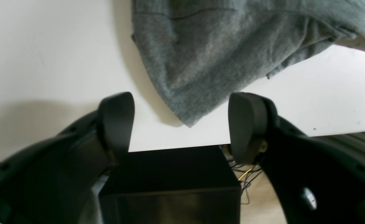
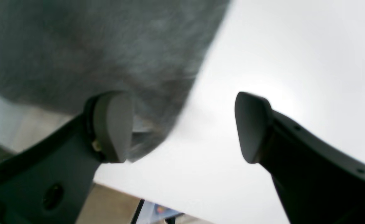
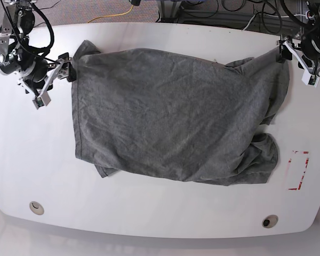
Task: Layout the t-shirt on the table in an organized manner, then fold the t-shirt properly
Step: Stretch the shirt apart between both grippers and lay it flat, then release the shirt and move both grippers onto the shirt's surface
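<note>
Though near fingers (image 1: 117,121), t-shirt (image 3: 170,114) loose

Black claws (image 1: 181,127) (rounded grey pads (image 2: 115,124))

The right hand (image 2: 182,127) has its two dark fingers (image 2: 114,124) spread wide apart above the white bench (image 2: 278,56). A blurred corner of the grey t-shirt (image 2: 92,49) hangs just behind the left-side finger, with nothing between the pads.
</note>
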